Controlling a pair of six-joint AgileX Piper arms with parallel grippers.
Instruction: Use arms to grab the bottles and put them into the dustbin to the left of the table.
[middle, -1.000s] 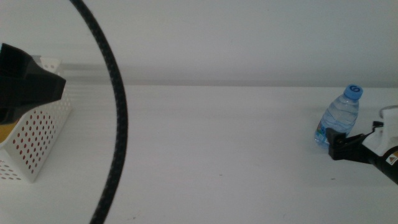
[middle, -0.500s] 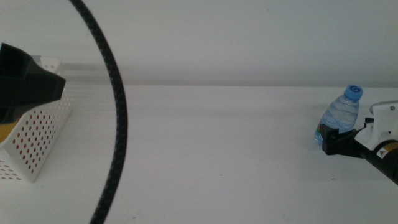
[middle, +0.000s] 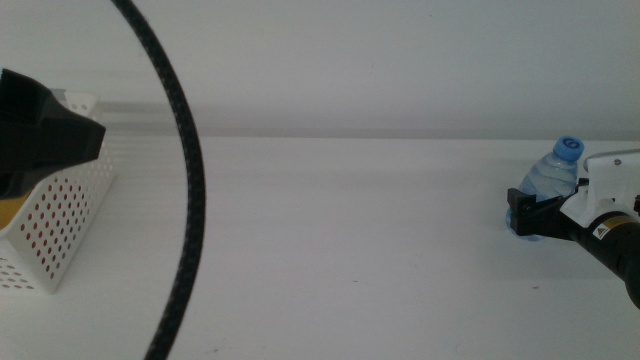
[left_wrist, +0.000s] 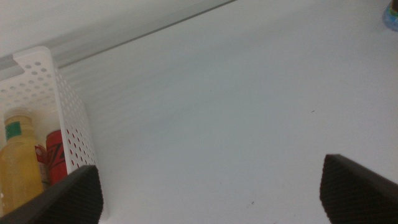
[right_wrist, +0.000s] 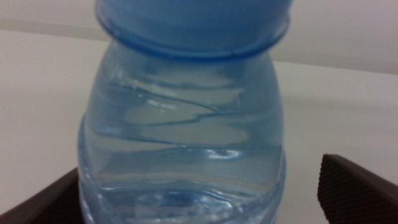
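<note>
Reaching in from the right side of the bench, the right gripper has its jaws spread on either side of the water bottle, low on its body; the bottle stands upright near the bench's far right edge, blue cap on top. In the right wrist view the bottle fills the space between the two dark jaws; whether they touch it is hard to tell, though a gap seems to show on one side. The left gripper hangs over the left part of the bench, just beside the white basket — its jaws are wide apart and hold nothing. The basket sits at the bench's left edge; inside it the left wrist view shows the yellow juice bottle and the red can, side by side against the holed wall. A thick black cable curves across the middle view, blurred — close to the camera.
</note>
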